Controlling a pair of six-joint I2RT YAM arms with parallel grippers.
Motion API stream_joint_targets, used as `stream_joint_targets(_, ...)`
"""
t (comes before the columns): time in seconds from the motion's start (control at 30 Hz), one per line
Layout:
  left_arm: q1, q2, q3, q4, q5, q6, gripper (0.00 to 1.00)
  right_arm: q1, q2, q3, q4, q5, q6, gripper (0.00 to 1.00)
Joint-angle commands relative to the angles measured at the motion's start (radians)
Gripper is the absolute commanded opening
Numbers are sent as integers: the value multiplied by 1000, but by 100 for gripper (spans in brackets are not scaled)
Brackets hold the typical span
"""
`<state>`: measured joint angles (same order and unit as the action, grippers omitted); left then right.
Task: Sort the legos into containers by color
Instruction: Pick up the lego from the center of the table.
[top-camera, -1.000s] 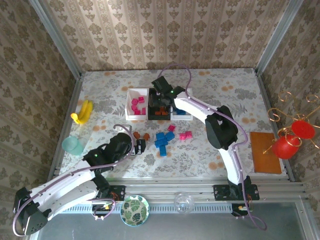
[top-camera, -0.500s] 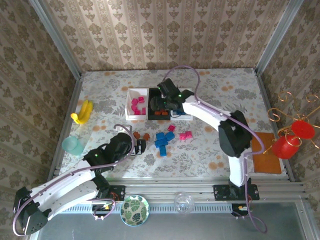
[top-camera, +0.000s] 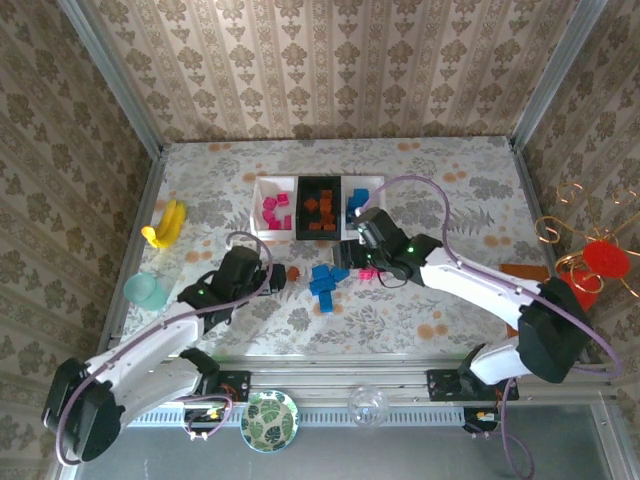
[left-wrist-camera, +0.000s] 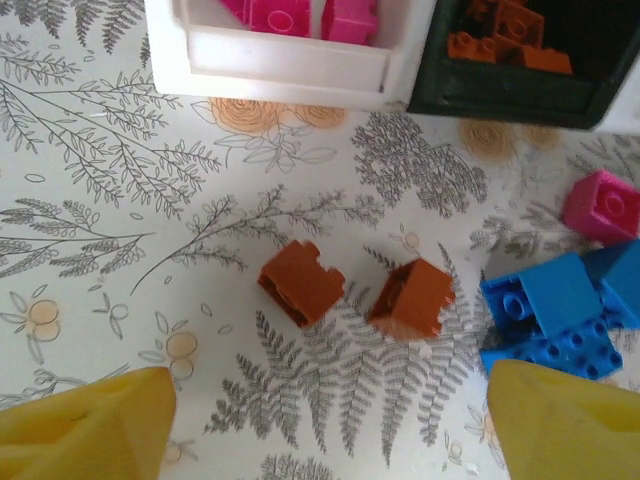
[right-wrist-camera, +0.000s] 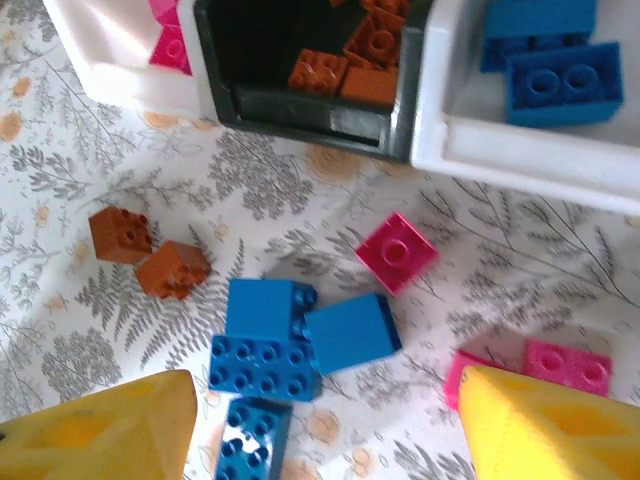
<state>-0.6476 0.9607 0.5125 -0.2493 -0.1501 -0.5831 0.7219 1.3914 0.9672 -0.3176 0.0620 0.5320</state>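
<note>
Pulled the right gripper (top-camera: 348, 262) back off the black tray (top-camera: 304, 195) within the last second and brought it over the loose legos (right-wrist-camera: 300, 340) at mid-frame in the top view. Carries nothing now: yellow fingertips (right-wrist-camera: 100, 430) spread wide at the lower corners of its wrist view, with bare cloth and bricks between. Suggests a drop just made among the orange-brown pieces at upper centre there, so probably one more sorted. Pushed the left gripper (top-camera: 277, 283) forward meanwhile, up to the two brown bricks (left-wrist-camera: 302, 283) at the centre of its wrist view. Stands wide open too and grips nothing, yellow pads (left-wrist-camera: 80, 430) at the lower corners, both bricks just ahead of the gap. Leaves on the cloth those two, a blue cluster (right-wrist-camera: 270, 350) at lower centre of the right wrist view, one magenta brick (right-wrist-camera: 397, 252) right of centre, and pink bricks (right-wrist-camera: 560, 365) at lower right. Keeps pink in the white tray (top-camera: 272, 236) at the row's left end and blue in the other white tray (top-camera: 365, 181) at its right. Looks well past halfway; calls next, probably, for a brown pick on the left side.
</note>
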Motion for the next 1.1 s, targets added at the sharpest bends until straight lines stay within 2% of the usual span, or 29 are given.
stream_joint_targets(0.0, 28, 102, 64, 106, 104, 32, 77, -4, -85, -26, 12, 53, 28, 72)
stream_joint_targets(0.13, 71, 241, 106, 129, 64, 36, 71, -5, -127, -49, 2, 70, 30, 72)
stream_joint_targets(0.23, 126, 323, 110, 189, 101, 16, 65, -4, -151, -63, -5, 76, 32, 72)
stream_joint_targets(0.47, 143, 459, 136, 263, 134, -21, 68, -5, -205, -82, -25, 102, 28, 72)
stream_joint_targets(0.63, 143, 512, 107, 295, 155, -51, 65, -7, -231, -91, -39, 120, 19, 73)
stream_joint_targets(0.77, 143, 515, 72, 299, 144, -63, 58, -12, -239, -99, -37, 124, 17, 73)
stream_joint_targets(1.07, 143, 459, 21, 258, 122, -49, 32, -16, -239, -106, -37, 125, 17, 73)
